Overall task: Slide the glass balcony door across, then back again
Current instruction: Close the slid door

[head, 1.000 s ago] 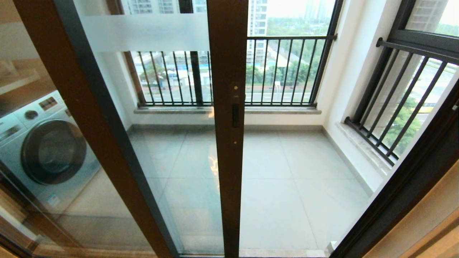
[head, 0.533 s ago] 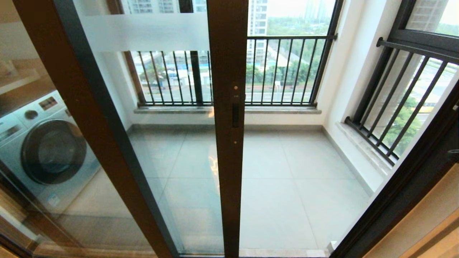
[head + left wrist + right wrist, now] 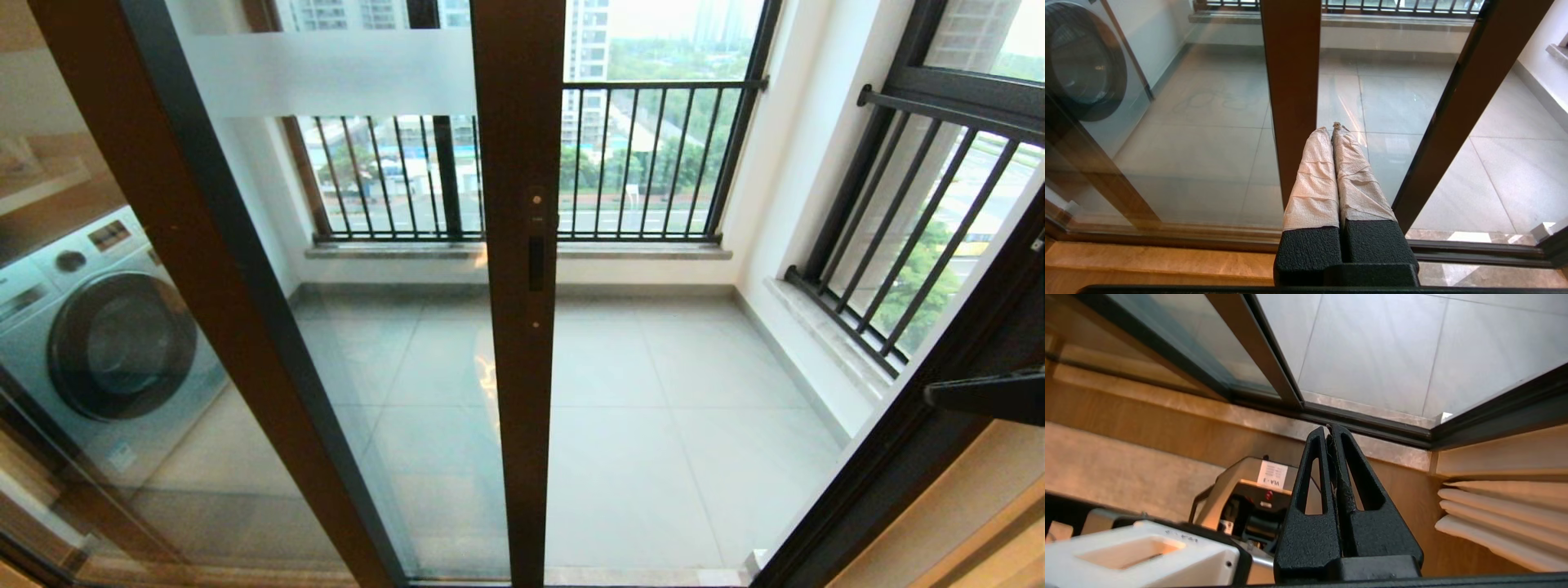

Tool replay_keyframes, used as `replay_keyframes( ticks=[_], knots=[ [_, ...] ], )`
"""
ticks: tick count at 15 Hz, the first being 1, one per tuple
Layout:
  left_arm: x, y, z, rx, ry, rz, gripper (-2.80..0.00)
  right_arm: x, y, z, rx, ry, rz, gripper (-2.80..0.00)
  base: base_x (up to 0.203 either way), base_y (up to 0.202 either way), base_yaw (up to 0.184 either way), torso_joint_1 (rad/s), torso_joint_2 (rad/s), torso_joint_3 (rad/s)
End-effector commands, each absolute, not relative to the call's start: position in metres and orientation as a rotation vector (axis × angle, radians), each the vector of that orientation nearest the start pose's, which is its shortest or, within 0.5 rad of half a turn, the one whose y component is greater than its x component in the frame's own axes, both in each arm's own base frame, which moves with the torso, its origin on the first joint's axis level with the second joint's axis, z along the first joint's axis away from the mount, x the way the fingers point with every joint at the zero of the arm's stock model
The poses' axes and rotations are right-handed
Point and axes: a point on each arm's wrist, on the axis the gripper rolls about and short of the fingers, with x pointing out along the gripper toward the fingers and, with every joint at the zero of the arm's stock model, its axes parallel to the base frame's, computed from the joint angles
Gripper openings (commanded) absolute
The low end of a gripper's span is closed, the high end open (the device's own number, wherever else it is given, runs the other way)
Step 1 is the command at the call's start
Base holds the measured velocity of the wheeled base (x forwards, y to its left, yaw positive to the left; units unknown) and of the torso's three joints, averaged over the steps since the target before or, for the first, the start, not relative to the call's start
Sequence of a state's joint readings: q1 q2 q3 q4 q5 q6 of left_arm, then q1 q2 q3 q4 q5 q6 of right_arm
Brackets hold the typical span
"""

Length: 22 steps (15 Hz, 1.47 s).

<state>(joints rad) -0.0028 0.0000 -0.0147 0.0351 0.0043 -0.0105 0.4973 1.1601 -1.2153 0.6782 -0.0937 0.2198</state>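
Now the right pincer (image 3: 935, 398), clenched on nothing, has just entered the head view at four o'clock, well apart from the glass balcony door (image 3: 519, 269) standing mid-track at centre, so sliding hasn't begun; the left pincer (image 3: 1333, 128) idles clenched.

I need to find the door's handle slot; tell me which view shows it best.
The head view: the handle slot sits in plain sight, dark in the brown stile of the door, about mid-picture. The left wrist view shows only the stile's lower part, no slot. The right wrist view shows just the door's bottom corner at the track.
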Motion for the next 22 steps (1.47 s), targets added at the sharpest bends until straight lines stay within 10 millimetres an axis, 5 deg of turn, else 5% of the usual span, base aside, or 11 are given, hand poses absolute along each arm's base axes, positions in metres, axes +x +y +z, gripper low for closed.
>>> replay_keyframes(
  ticks=[1,8,16,22],
  knots=[
    [-0.024,0.0,0.076,-0.011,0.023,0.002,-2.8,0.119,0.068,0.298,0.017,0.627,0.284,-2.8,0.0,0.0,0.0,0.0,0.0,0.0],
    [-0.024,0.0,0.076,-0.011,0.021,0.002,-2.8,0.122,0.078,0.299,0.011,0.527,0.178,-2.8,0.0,0.0,0.0,0.0,0.0,0.0],
    [-0.024,0.0,0.076,-0.011,0.021,0.002,-2.8,0.164,0.145,0.309,-0.004,0.383,0.278,-2.8,0.0,0.0,0.0,0.0,0.0,0.0],
    [-0.024,0.0,0.076,-0.011,0.021,0.002,-2.8,0.226,0.203,0.28,-0.007,0.375,0.273,-2.8,0.0,0.0,0.0,0.0,0.0,0.0]
  ],
)
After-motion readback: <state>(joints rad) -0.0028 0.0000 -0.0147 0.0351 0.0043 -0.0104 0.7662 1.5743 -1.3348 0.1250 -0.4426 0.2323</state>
